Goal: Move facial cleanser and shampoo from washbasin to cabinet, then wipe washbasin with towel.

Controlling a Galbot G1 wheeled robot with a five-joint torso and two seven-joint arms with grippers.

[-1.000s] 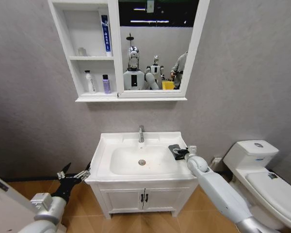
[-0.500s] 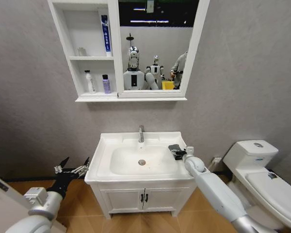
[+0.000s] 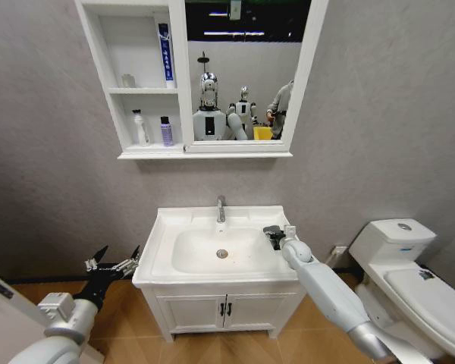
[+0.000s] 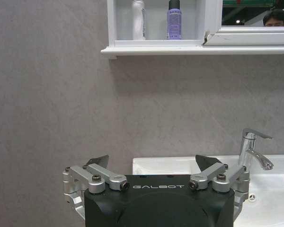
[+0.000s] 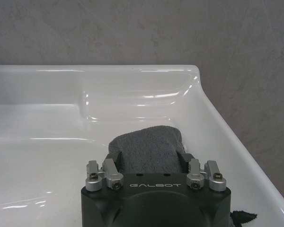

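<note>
Since a second ago: right gripper (image 3: 277, 236) drawn back left along the washbasin's right ledge toward the bowl, towel (image 3: 271, 230) carried with it; left gripper (image 3: 112, 263) lifted a little higher and further left of the basin than a second ago, unchanged over the last half second.

Washbasin (image 3: 167, 227): glossy white ceramic, rectangular with rounded raised rim, oval bowl, small chrome drain (image 3: 222, 254) at centre, chrome tap (image 3: 221, 208) at the far edge. Below it, white two-door cupboard (image 3: 189, 311) with dark handles.

Towel: dark grey, nearly black, soft nubby terry, folded into a small pad, lying on the right ledge just beside the bowl. Seen from the right wrist, wedged between the metal fingers (image 5: 111, 171), jaws narrowed and still closing on its two sides; a scrap of dark cloth also visible low beside the black gripper housing.

Left gripper: hanging in air near the basin's left front corner, touching nothing, jaws spread wide, dark pointed tips apart.

Cabinet (image 3: 183, 76): matte white, wall-hung above the basin, open shelves on the left, tall framed mirror on the right. On the lower shelf, white bottle (image 3: 140, 127) beside purple bottle (image 3: 166, 131) with black cap; on the upper shelf, a tall blue tube (image 3: 164, 51) standing upright.

Wall: grey, mottled plaster. White toilet (image 3: 409, 265) at right.
</note>
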